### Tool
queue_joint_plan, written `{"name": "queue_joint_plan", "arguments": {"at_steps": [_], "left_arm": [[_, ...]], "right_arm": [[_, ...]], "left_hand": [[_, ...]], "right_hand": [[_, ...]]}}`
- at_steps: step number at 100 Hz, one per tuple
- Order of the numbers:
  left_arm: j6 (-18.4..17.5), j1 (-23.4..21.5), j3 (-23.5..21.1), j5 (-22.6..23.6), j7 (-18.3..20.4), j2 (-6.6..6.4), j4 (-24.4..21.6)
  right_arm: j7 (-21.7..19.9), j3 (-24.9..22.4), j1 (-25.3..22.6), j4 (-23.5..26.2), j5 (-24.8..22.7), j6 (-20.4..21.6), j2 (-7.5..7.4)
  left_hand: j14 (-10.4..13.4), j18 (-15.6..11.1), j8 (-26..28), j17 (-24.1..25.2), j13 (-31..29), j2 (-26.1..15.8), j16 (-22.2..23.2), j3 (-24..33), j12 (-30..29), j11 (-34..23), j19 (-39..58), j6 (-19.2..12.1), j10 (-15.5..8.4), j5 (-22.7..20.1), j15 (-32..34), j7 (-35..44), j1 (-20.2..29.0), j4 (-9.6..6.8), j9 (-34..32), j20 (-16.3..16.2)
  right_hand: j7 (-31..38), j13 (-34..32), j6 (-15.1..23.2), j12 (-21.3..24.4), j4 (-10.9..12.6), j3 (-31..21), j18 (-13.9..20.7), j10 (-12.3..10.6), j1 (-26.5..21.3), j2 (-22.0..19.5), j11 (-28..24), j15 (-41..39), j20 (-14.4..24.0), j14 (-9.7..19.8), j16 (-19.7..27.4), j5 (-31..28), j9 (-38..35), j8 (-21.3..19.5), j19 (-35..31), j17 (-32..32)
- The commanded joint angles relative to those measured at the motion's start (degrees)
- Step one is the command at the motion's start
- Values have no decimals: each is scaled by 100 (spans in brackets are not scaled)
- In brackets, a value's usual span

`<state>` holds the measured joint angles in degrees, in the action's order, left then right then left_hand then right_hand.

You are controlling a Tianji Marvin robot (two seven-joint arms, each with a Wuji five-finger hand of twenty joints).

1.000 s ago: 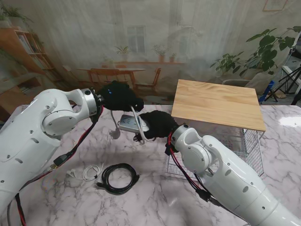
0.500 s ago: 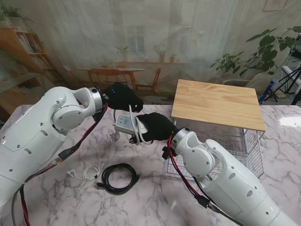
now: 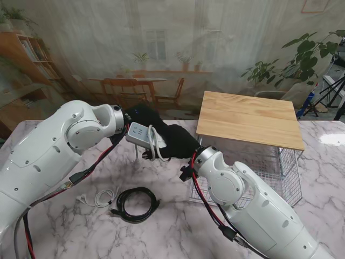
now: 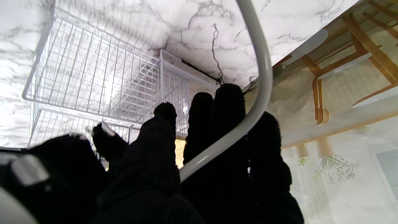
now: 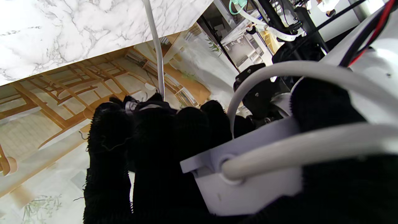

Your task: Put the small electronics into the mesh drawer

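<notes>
your two black-gloved robot hands meet over the white marble tabletop [image 3: 178, 226], just left of the white wire mesh drawer [image 3: 280, 167]. the small white plastic power strip [image 3: 139, 134] is up off the tabletop between them, tilted, with its thick white cord [image 3: 152, 145] looped around it.

your right robot hand [image 3: 178, 141] holds the power strip: in the right wrist view the white casing [image 5: 248, 177] sits against the palm with the cord [image 5: 311, 149] running across it and the fingers [image 5: 161, 149] curled beside it. your left robot hand [image 3: 141, 116] lies just behind the strip, mostly hidden by it. in the left wrist view its fingers [image 4: 217, 124] are bunched close together with the cord [image 4: 255, 93] crossing in front of them; you cannot tell whether they grip the cord or the strip.

the mesh drawer stands pulled out from under a light wooden top board [image 3: 250, 118], to the right of the hands. the left wrist view looks into its wire basket [image 4: 93, 71].

nearer to you on the left, a coiled black cable [image 3: 135, 204] lies flat, and a small coiled white cable [image 3: 99, 198] lies just beside it, on its left.
</notes>
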<state>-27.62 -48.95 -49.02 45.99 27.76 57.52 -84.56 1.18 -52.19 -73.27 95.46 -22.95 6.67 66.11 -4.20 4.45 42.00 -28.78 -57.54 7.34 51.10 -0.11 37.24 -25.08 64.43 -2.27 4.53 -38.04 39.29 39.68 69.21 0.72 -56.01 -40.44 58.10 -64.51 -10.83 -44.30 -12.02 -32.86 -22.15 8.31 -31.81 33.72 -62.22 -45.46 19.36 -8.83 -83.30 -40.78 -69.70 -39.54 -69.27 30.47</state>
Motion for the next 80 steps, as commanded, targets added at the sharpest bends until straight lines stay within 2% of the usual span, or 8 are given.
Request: {"name": "queue_joint_plan", "arguments": {"at_steps": [1,15,34,60,80], "left_arm": [[-26,89,111,33,195,-30,73],[-121,195,298,100,286,-63,163],[-272,157,314,382,159,-72,190],[-617,93,191,1302,-222,-98,255],[-639,40,108,1332,-355,-86,299]], "right_arm": [[93,-58,-19,86,19,-6,44],[267,-133,-46,118,8,-19,81],[491,-232,-102,108,16,-53,132],[448,-406,-219,202,65,-69,106],[481,-412,-235,196,189,-35,129]], "left_hand": [[-143,53,178,84,32,-410,114,42,124,-161,261,-489,55,3,276,312,475,-22,-15,-138],[-148,43,200,97,50,-426,130,34,164,-167,246,-508,32,19,277,336,475,-25,12,-142],[-152,88,159,129,95,-418,155,74,201,-171,230,-499,9,42,271,335,475,-39,69,-150],[-140,101,186,152,155,-453,196,129,244,-238,222,-507,-17,134,282,425,475,-35,175,-154],[-130,99,-16,114,126,-412,177,170,184,-274,221,-476,-20,118,247,357,475,-39,167,-143]], "right_hand": [[564,-152,1564,26,-117,-1671,-82,-491,-1240,-927,-468,-455,55,443,-55,-435,-599,64,-108,47],[571,-156,1570,25,-118,-1666,-84,-502,-1235,-930,-470,-462,52,454,-57,-425,-605,68,-108,69],[585,-162,1577,24,-118,-1661,-76,-513,-1239,-942,-477,-482,52,474,-64,-398,-607,73,-113,88],[602,-158,1606,28,-118,-1639,-76,-517,-1239,-942,-478,-490,50,475,-67,-400,-612,90,-113,88],[607,-154,1617,30,-113,-1635,-72,-521,-1246,-941,-477,-490,48,479,-66,-401,-612,98,-112,87]]}}
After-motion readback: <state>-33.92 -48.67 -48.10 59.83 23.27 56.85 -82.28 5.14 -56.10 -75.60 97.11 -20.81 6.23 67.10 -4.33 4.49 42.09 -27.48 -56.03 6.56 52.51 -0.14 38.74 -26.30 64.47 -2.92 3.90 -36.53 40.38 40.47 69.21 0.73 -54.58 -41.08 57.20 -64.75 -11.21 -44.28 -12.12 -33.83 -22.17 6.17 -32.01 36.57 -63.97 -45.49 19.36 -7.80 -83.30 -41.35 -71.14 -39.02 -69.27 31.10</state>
